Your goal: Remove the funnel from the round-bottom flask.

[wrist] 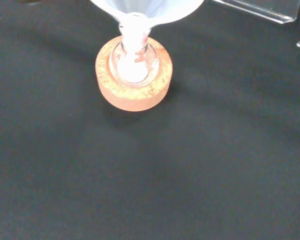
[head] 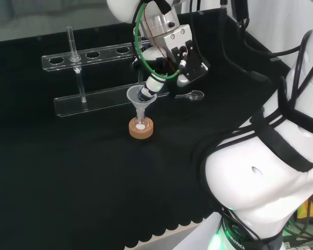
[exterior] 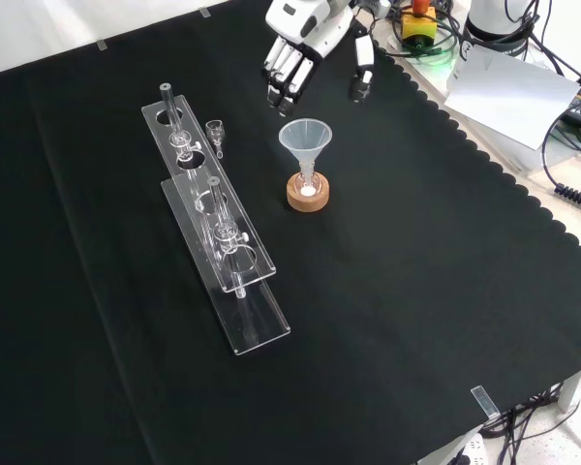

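A clear funnel [head: 137, 99] [exterior: 305, 139] [wrist: 146, 7] stands upright with its stem in the neck of a small round-bottom flask [head: 141, 124] [exterior: 309, 184] [wrist: 134, 61]. The flask holds a little white powder and sits on a cork ring [head: 141, 131] [exterior: 308, 198] [wrist: 134, 95]. The hand [head: 178, 48] [exterior: 304, 31] hovers just beyond and above the funnel, open, with straight fingers [exterior: 281, 79] pointing down and the thumb [exterior: 361, 79] spread apart. In the head view one fingertip overlaps the funnel's rim. The front view shows a gap between them.
A clear plastic two-tier test-tube rack [head: 88, 54] [exterior: 215, 225] with a few glass tubes stands left of the flask in the front view. A small glass piece [head: 191, 95] [exterior: 214, 131] lies near the rack's far end. The cloth's scalloped edge [exterior: 504, 155] runs at the right.
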You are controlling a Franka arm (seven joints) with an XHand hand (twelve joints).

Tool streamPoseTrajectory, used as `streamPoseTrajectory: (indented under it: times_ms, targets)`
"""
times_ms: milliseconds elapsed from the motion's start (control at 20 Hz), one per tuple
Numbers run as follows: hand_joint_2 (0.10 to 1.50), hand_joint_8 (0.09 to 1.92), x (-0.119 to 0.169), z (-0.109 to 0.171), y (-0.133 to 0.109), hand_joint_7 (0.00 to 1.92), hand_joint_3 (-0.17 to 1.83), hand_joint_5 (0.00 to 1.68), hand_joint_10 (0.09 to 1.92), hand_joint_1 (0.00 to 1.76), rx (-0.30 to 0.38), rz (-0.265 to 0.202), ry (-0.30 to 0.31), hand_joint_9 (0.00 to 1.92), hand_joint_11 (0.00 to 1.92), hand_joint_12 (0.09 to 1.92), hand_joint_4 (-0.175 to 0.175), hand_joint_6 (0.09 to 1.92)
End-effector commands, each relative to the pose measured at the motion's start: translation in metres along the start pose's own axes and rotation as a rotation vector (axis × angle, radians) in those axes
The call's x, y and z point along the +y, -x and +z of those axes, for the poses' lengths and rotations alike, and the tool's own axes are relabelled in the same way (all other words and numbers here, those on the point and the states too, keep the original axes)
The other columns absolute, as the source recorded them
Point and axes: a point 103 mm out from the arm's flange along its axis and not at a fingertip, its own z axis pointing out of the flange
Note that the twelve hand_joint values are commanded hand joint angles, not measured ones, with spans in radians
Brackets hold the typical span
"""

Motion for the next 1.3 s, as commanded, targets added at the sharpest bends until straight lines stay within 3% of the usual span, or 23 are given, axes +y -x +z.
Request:
streamPoseTrajectory:
  times_ms: [50, 550, 900, 1300]
  targets:
    - [0.68, 0.34, 0.015, 0.003, -0.010, 0.00, 0.42, 0.08, 0.77, 0.57, -0.009, -0.017, -0.025, 0.14, 0.26, 1.47, -0.014, 0.09]
    - [0.68, 0.29, 0.038, 0.015, -0.012, 0.00, 0.37, 0.06, 0.82, 0.53, -0.037, -0.030, -0.065, 0.11, 0.29, 1.48, -0.017, 0.09]
    - [0.69, 0.37, 0.040, 0.027, -0.013, 0.00, 0.35, 0.06, 0.83, 0.54, -0.099, -0.016, -0.023, 0.14, 0.31, 1.47, -0.018, 0.09]
    - [0.70, 0.43, 0.046, 0.036, -0.011, 0.00, 0.34, 0.08, 0.82, 0.57, -0.136, 0.004, -0.036, 0.17, 0.32, 1.46, -0.019, 0.09]
